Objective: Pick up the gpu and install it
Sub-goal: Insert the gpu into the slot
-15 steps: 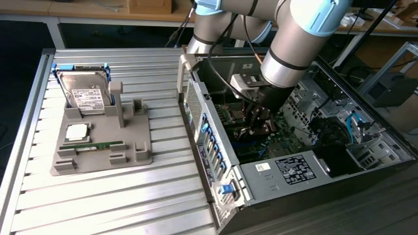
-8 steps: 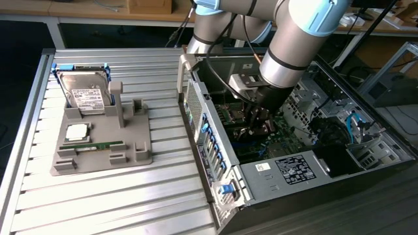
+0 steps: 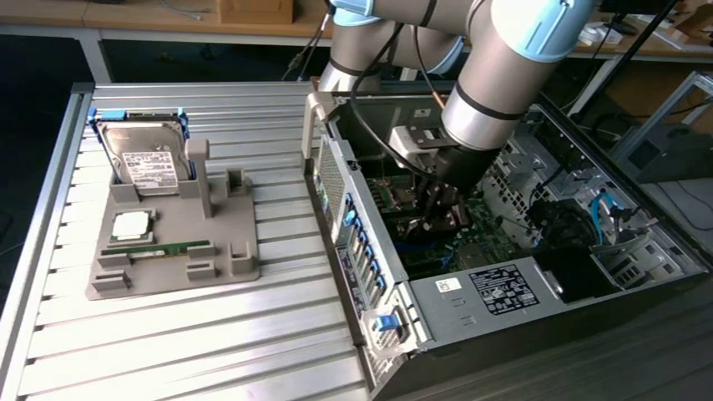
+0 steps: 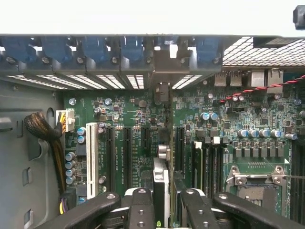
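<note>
Inside the case (image 3: 368, 242), claw (image 4: 163, 200) grips the gpu (image 4: 161, 183) edge-on (bracket (image 4: 163, 64) toward the rear wall), aligned over a slot (image 4: 167, 143).

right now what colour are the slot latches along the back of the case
Blue latches, clearest in the wrist view, lined up above the green motherboard.

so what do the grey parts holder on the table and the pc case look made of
The flat grey parts holder looks like matte moulded or printed plastic: uniform dull grey, blocky posts, no glints. The open tower pc case looks like bare sheet metal: silvery perforated panels, folded edges. The ribbed silver table looks like aluminium, brightly reflective.
</note>
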Robot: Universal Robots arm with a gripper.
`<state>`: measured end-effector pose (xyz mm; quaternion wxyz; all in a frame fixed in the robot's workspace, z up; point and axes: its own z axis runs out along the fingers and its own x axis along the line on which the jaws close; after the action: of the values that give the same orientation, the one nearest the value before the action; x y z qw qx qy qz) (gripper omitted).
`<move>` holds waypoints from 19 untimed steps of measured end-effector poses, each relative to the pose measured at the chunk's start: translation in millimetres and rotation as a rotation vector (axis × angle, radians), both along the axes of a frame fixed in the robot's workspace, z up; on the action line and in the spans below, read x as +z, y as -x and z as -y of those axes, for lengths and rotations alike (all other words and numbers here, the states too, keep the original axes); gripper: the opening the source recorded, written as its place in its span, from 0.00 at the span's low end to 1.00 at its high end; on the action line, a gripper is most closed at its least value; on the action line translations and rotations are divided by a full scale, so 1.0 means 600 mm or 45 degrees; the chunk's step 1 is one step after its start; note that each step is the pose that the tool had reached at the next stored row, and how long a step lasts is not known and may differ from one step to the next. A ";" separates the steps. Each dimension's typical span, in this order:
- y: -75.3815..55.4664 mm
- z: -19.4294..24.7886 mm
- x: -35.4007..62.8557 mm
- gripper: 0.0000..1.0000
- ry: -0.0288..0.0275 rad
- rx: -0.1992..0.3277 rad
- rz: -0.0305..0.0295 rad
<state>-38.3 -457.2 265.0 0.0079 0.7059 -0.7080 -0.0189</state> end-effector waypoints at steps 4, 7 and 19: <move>0.000 0.0000 0.000 0.27 0.0001 -0.001 0.0002; 0.001 0.0003 0.000 0.27 0.0002 -0.015 0.0002; 0.006 0.0004 0.000 0.27 0.0001 -0.036 0.0007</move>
<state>-42.1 -457.4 265.1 0.0075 0.6959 -0.7179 -0.0188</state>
